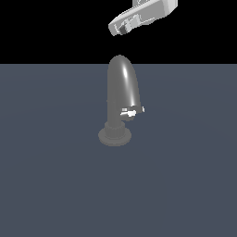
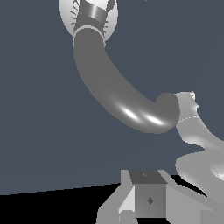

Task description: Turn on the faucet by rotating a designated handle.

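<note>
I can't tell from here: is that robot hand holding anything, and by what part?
Nothing is held. The gripper hangs in the air above the faucet, apart from it, and the handle low on its side is untouched.

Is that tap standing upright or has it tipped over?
Upright. The tap rises straight from its round base on the floor, arching at the top. The claw hangs above, not touching it.

Below me spreads a flat, plain slate-blue table, running back to a straight far edge against black. Only the faucet stands on it, upright, its ribbed round base resting directly on the surface near the middle.
</note>
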Robot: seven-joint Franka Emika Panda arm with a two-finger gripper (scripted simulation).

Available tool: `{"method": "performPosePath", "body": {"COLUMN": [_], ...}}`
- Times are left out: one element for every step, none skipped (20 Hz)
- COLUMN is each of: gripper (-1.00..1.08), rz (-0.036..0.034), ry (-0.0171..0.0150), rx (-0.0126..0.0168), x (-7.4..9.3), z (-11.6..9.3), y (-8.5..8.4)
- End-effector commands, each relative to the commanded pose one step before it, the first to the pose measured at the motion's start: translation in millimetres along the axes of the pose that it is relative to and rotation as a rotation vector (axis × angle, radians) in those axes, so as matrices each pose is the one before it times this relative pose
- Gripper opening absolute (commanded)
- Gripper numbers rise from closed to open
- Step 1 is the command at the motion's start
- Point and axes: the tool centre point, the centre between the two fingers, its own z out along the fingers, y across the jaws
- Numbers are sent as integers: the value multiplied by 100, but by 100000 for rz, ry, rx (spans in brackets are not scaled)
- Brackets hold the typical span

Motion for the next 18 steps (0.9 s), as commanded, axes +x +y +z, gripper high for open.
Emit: {"method": "performPosePath", "body": {"gripper": [-100,-100,-100,-100,-100,-100,-100,-100,-100,-100,-100,-100,-100,-100,-100,-100,-100,-100], "rz": [4000,1643,1668,1648,1620,1593,1569,1546,1525,1502,1486,1474,1458,1436,1411,1396,1404,1409], "ry": [-5331,-2170,-2203,-2177,-2138,-2103,-2070,-2039,-2010,-1979,-1956,-1938,-1915,-1884,-1850,-1827,-1833,-1837], "rx": [1508,640,652,646,636,628,620,613,606,598,593,590,585,577,568,564,569,574], "x": [1528,622,631,623,611,600,590,581,572,563,556,550,543,534,524,517,520,521], "z": [-24,-15,-16,-16,-17,-17,-18,-18,-19,-19,-19,-20,-20,-20,-20,-19,-19,-18], "y": [-347,-151,-153,-152,-149,-147,-146,-144,-143,-141,-140,-140,-139,-138,-136,-135,-136,-137]}}
